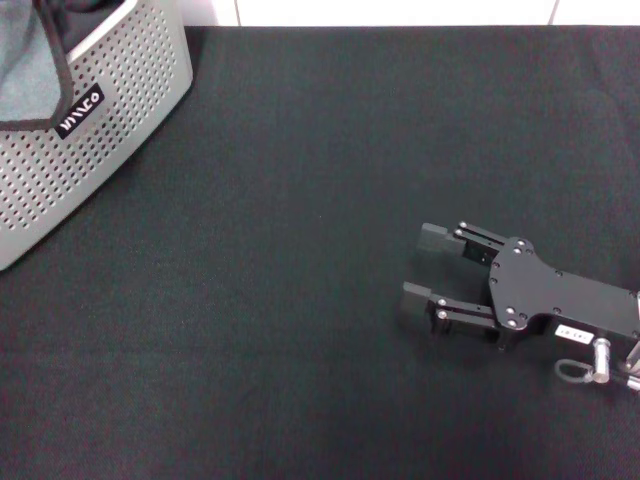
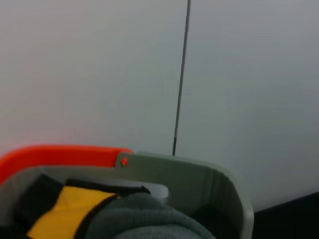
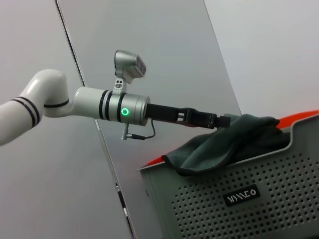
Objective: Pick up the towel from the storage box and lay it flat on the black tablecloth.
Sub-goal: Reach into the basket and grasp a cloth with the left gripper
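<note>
The grey-teal towel hangs over the rim of the light grey perforated storage box at the far left of the black tablecloth. In the right wrist view my left gripper reaches in from the side above the storage box, starting to close on a raised bunch of the towel. The left wrist view shows the towel's grey side and its yellow side inside the box. My right gripper hovers open above the tablecloth at the right, holding nothing.
An orange edge runs along the box's far rim. A pale wall with a dark vertical seam stands behind the table. The box carries a small black label.
</note>
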